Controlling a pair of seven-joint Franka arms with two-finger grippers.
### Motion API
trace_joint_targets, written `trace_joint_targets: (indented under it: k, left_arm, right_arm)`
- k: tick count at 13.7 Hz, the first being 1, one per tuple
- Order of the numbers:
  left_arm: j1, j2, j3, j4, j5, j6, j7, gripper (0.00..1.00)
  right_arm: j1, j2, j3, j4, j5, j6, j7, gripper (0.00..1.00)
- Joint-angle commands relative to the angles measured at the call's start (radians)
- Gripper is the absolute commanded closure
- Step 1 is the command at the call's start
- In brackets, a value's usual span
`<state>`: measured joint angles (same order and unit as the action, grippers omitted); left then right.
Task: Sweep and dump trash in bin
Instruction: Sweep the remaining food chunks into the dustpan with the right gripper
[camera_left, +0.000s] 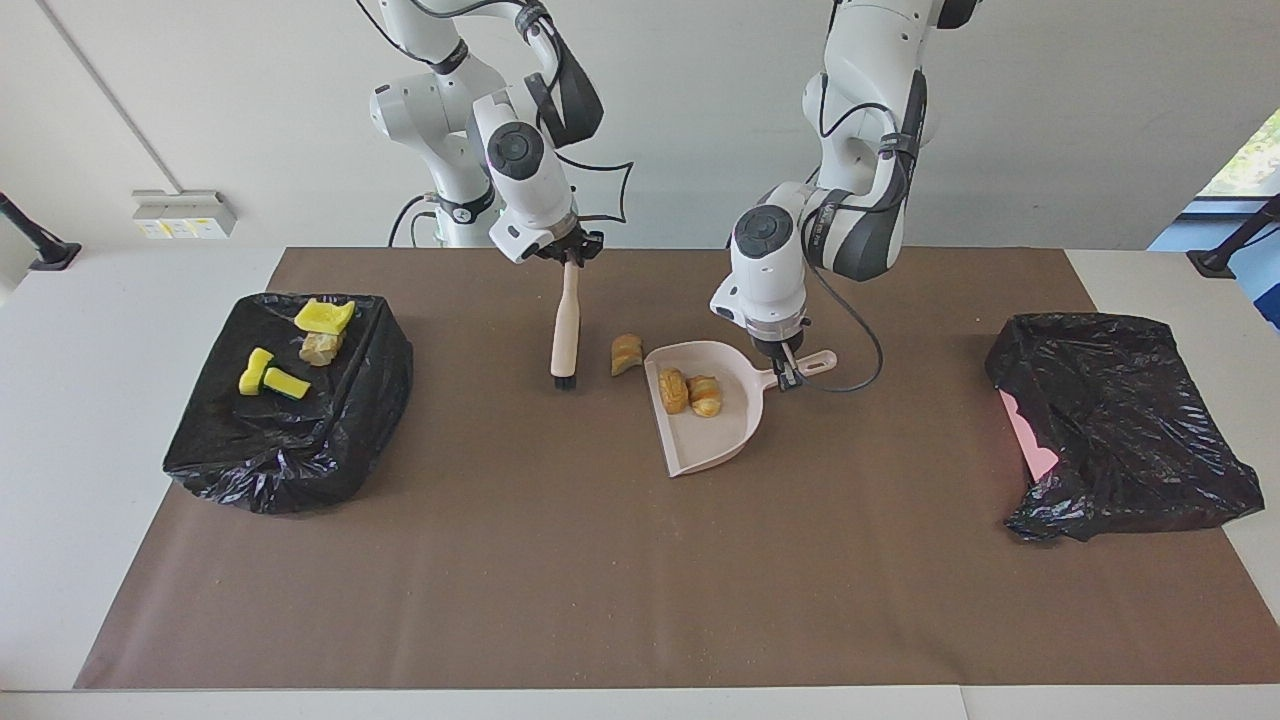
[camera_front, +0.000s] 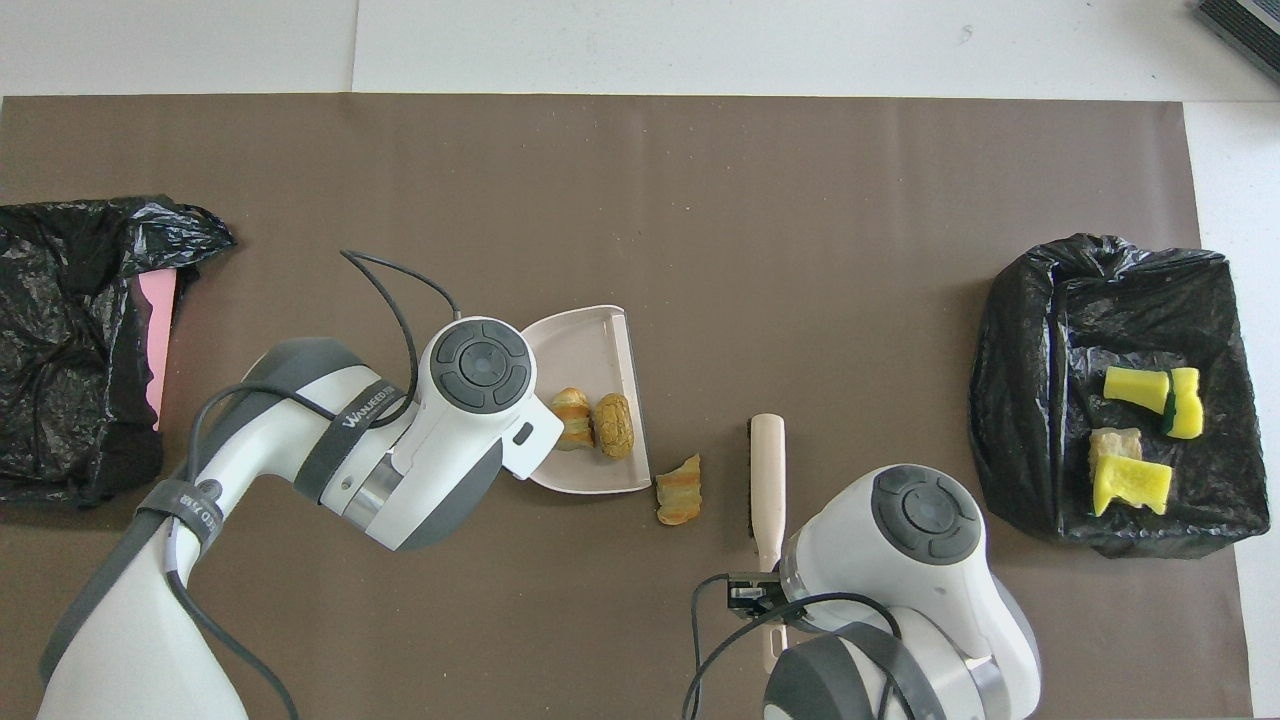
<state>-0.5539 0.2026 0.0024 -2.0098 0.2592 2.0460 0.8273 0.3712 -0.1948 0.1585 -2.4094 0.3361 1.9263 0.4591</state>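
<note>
My left gripper (camera_left: 789, 378) is shut on the handle of the pale pink dustpan (camera_left: 703, 446), which lies on the brown mat. Two tan bread-like chunks of trash (camera_left: 688, 393) sit in the pan (camera_front: 585, 340). A third chunk (camera_left: 626, 353) lies on the mat just off the pan's open edge, also seen from overhead (camera_front: 679, 489). My right gripper (camera_left: 570, 258) is shut on the brush (camera_left: 565, 325), which hangs bristles down beside that loose chunk. The black-lined bin (camera_left: 300, 440) at the right arm's end holds yellow sponge bits and a bread chunk (camera_front: 1135, 432).
A crumpled black bag (camera_left: 1120, 420) with a pink sheet showing at its edge lies at the left arm's end of the mat. White table shows around the mat.
</note>
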Motion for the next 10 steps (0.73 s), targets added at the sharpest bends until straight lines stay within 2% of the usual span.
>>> trace_joint_targets:
  k: [1,4,7,10]
  left_arm:
    - [-0.009,-0.052,0.001,-0.055,0.075,-0.024,0.059,1.0]
    - [-0.043,-0.097,0.002,-0.131,0.09,-0.018,0.052,1.0]
    - [-0.081,-0.134,0.002,-0.185,0.098,-0.01,-0.034,1.0]
    - [-0.095,-0.146,0.001,-0.199,0.098,-0.009,-0.091,1.0]
  right_arm:
    - [0.009,0.052,0.001,-0.004,0.081,0.063,0.006,1.0]
    - [0.077,0.156,0.001,0.006,0.162,0.193,-0.026,1.0]
    - [0.139,0.196,0.004,0.079,0.245,0.233,-0.031,1.0]
    - [0.215,0.21,0.007,0.122,0.414,0.319,-0.036,1.0]
